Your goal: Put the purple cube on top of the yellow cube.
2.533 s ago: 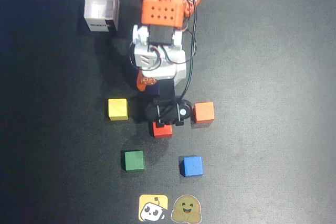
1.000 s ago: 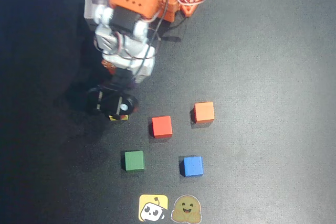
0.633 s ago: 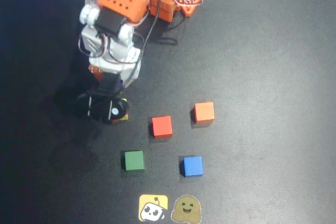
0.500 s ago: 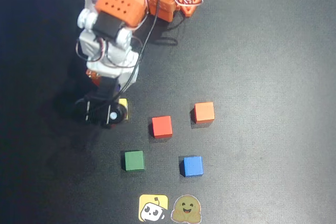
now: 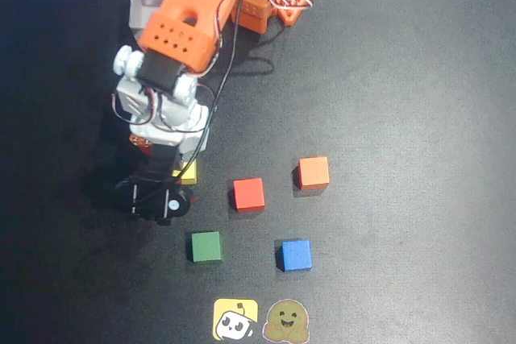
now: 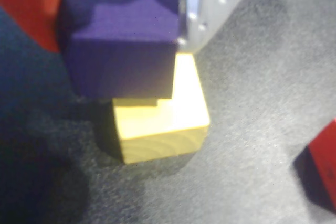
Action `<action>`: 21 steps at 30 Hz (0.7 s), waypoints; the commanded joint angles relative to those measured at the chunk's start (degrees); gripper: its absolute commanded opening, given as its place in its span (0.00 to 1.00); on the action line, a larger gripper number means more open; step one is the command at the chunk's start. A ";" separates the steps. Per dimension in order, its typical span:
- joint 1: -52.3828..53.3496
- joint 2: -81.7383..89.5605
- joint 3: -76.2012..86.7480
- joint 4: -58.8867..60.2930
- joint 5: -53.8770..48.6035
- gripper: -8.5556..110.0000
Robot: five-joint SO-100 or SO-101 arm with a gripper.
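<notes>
While the arm [image 5: 173,54] hides most — purple cube [image 6: 123,45] (gripped) overlaps yellow cube [image 6: 163,116].

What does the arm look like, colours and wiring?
Orange printed arm with a perforated plate, white servo block below it, black cables looped alongside. The wrist ends in a black camera mount. In the wrist view, the gripper shows one orange finger and one white.

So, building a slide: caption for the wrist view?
Purple cube held over the yellow cube, offset toward its left edge.
</notes>
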 commanded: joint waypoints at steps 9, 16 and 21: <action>-3.16 -1.23 -3.43 -1.23 1.32 0.09; -3.16 -2.90 -3.60 -1.58 1.23 0.09; -3.16 -3.87 -3.52 -2.02 1.32 0.09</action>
